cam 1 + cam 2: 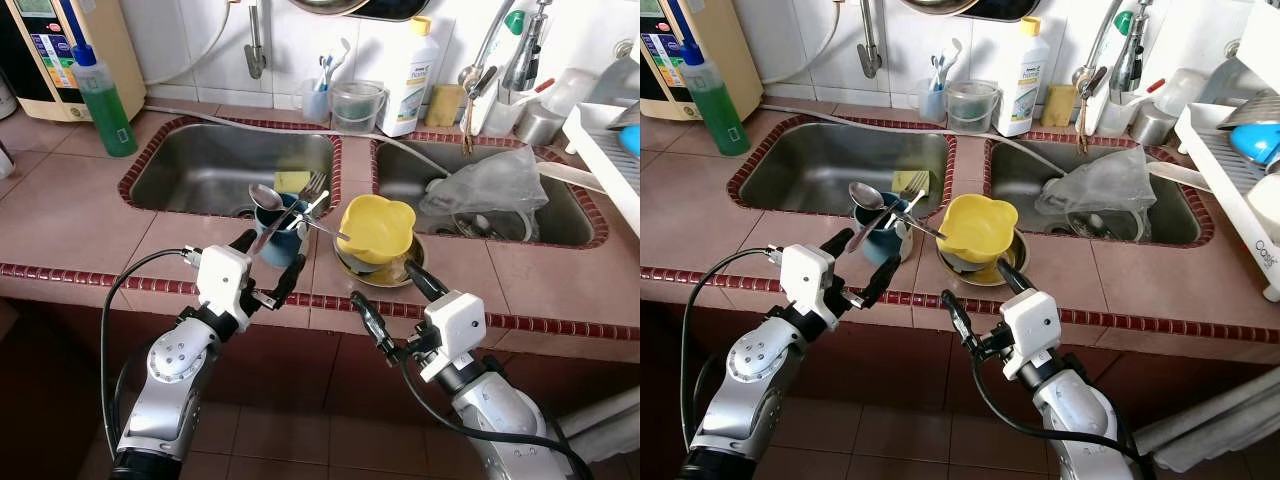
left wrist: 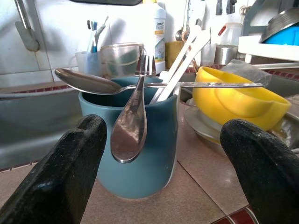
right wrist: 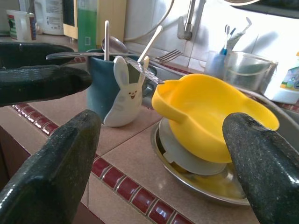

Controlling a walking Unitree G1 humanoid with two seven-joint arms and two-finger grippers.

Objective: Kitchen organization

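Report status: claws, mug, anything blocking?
Left claw open before blue mug. Right claw open, facing yellow bowl. Spoon hangs over the rim.

The scene is evenly and brightly lit. Glare is noted on the white wall tiles (image 1: 190, 45) at the far side. Soft shadows are cast within the sinks (image 1: 200, 165). Near fingers (image 2: 70, 172) are rendered fairly sharp.

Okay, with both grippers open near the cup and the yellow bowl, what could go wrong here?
The left gripper may knock the spoon hanging off the cup, and loose cutlery could spill. The yellow bowl sits tilted on stacked plates, so the right gripper might tip it.
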